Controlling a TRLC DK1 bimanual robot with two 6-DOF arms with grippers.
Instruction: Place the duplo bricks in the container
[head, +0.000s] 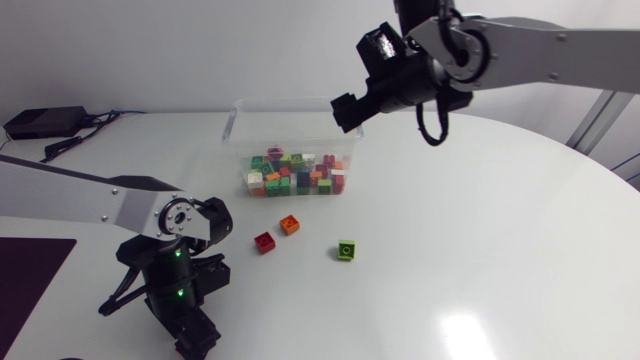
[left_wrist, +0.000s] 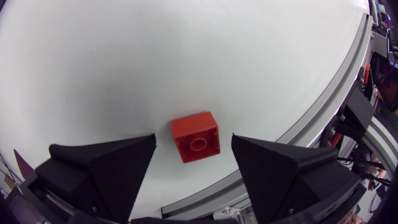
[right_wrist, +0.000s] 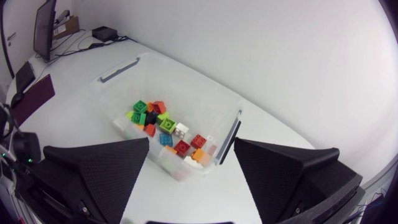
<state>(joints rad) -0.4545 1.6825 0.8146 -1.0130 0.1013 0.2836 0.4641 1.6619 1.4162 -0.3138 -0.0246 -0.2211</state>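
Observation:
A clear plastic container (head: 238, 112) stands at the back middle of the table, holding several coloured duplo bricks (head: 295, 172). Loose in front of it lie a red brick (head: 264, 241), an orange brick (head: 290, 225) and a green brick (head: 346, 250). My left gripper (head: 197, 345) is low at the table's front left. Another red brick (left_wrist: 196, 135) lies on the table between the open fingers of that gripper (left_wrist: 194, 143), touching neither. My right gripper (head: 345, 110) hangs open and empty above the container's right end. The right wrist view looks past the gripper (right_wrist: 191, 144) down into the container (right_wrist: 186, 78).
The table's rounded edge (left_wrist: 311, 124) runs close in front of the red brick at the left gripper. A dark mat (head: 30, 275) lies at the table's left. A black box (head: 45, 122) with cables sits at the back left.

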